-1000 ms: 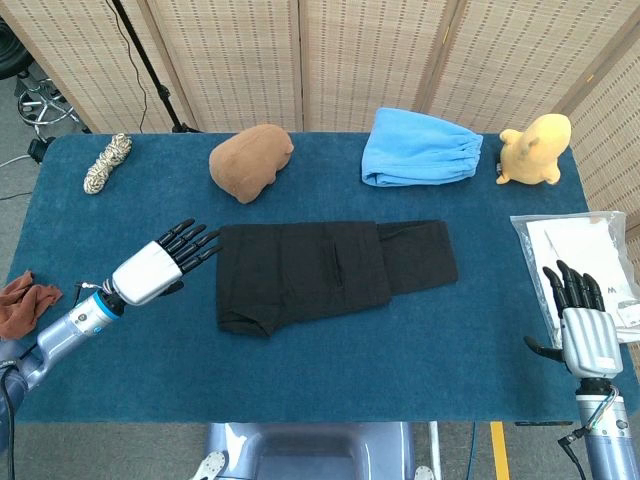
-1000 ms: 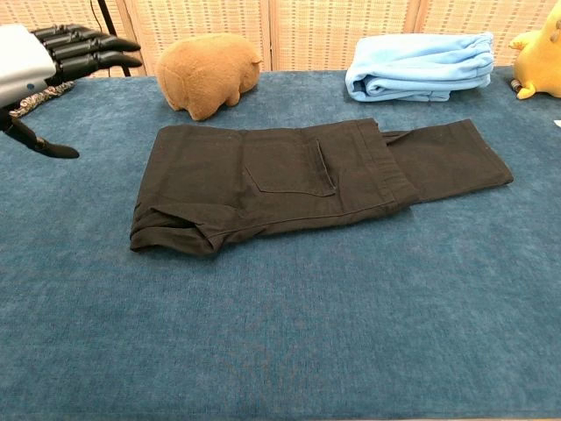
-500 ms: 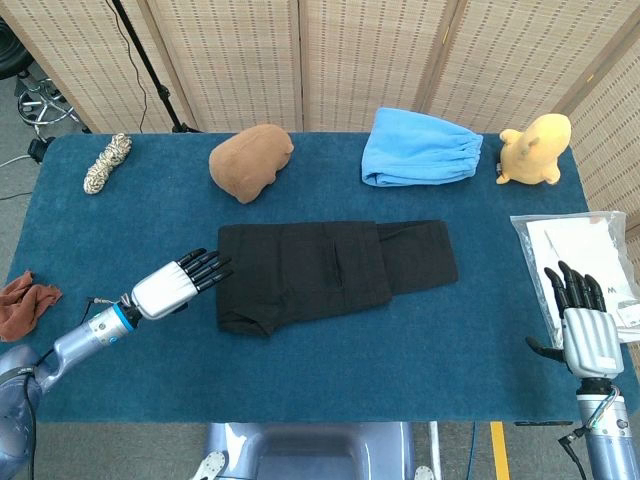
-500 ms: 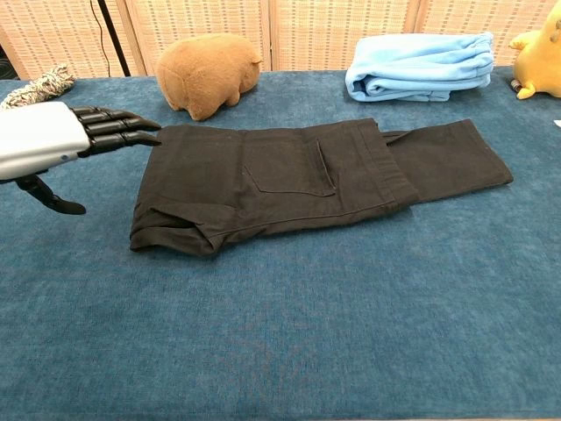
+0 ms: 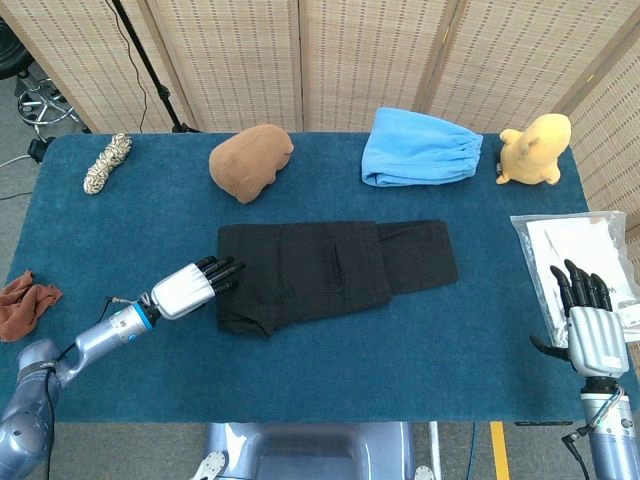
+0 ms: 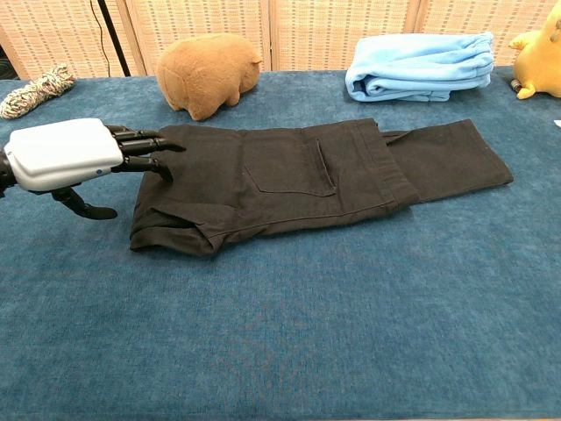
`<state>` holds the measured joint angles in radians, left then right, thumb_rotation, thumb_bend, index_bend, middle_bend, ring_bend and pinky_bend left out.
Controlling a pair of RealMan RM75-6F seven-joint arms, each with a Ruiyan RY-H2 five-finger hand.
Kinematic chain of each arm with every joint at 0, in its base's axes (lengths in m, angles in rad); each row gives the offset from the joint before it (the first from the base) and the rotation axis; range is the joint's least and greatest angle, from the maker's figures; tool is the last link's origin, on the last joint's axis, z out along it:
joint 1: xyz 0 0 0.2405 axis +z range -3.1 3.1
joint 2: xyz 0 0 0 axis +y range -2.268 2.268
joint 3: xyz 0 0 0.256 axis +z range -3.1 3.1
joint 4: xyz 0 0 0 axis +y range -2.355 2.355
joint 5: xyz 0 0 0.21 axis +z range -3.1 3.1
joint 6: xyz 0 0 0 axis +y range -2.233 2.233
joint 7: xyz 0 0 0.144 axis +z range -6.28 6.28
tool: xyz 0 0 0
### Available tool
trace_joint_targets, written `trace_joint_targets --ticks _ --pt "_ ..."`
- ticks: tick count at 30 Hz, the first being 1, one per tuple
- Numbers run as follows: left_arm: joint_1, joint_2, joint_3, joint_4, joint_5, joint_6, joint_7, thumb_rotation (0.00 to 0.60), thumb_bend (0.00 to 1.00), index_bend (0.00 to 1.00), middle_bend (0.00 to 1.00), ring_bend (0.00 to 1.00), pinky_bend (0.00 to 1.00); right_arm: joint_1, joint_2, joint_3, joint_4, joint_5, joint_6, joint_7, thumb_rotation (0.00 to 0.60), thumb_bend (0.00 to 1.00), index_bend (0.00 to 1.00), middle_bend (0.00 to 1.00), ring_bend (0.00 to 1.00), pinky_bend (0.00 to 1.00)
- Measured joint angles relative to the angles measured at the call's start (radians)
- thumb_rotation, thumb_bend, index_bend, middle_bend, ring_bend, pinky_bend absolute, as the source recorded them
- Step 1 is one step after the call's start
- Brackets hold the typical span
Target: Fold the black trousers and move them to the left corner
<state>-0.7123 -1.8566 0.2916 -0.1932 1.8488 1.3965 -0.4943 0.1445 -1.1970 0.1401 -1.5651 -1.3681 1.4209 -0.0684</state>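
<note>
The black trousers (image 5: pixel 330 268) (image 6: pixel 298 175) lie folded lengthwise across the middle of the blue table, with one end doubled over at the left. My left hand (image 5: pixel 192 287) (image 6: pixel 74 158) lies low at their left end, its fingers (image 6: pixel 145 145) stretched flat over the edge of the cloth and its thumb down on the table. It holds nothing that I can see. My right hand (image 5: pixel 585 320) hovers level at the table's right front edge, fingers apart and empty, far from the trousers.
A brown plush (image 5: pixel 250 160) and a folded light-blue garment (image 5: pixel 418 148) lie behind the trousers. A yellow plush (image 5: pixel 535 148) sits far right, a plastic bag with papers (image 5: pixel 580 255) below it. A coiled rope (image 5: pixel 106 162) is far left, a rust-red rag (image 5: pixel 25 302) at the left edge.
My left hand has come down and moved right, from hovering left of the trousers to resting its fingertips on their left edge. The right hand has barely shifted.
</note>
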Motion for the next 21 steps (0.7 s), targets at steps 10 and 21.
trace_joint_targets --ticks 10,21 --pt "-0.035 -0.035 -0.014 0.012 -0.009 -0.038 0.019 0.6 0.23 0.31 0.12 0.12 0.27 -0.002 0.003 0.003 -0.002 0.002 0.004 0.008 0.6 0.0 0.0 0.0 0.0 0.0" --pt "-0.052 -0.058 -0.016 0.022 -0.009 -0.062 0.038 0.6 0.23 0.31 0.12 0.12 0.27 -0.004 0.008 0.004 -0.01 0.001 0.007 0.012 0.6 0.0 0.0 0.0 0.0 0.0"
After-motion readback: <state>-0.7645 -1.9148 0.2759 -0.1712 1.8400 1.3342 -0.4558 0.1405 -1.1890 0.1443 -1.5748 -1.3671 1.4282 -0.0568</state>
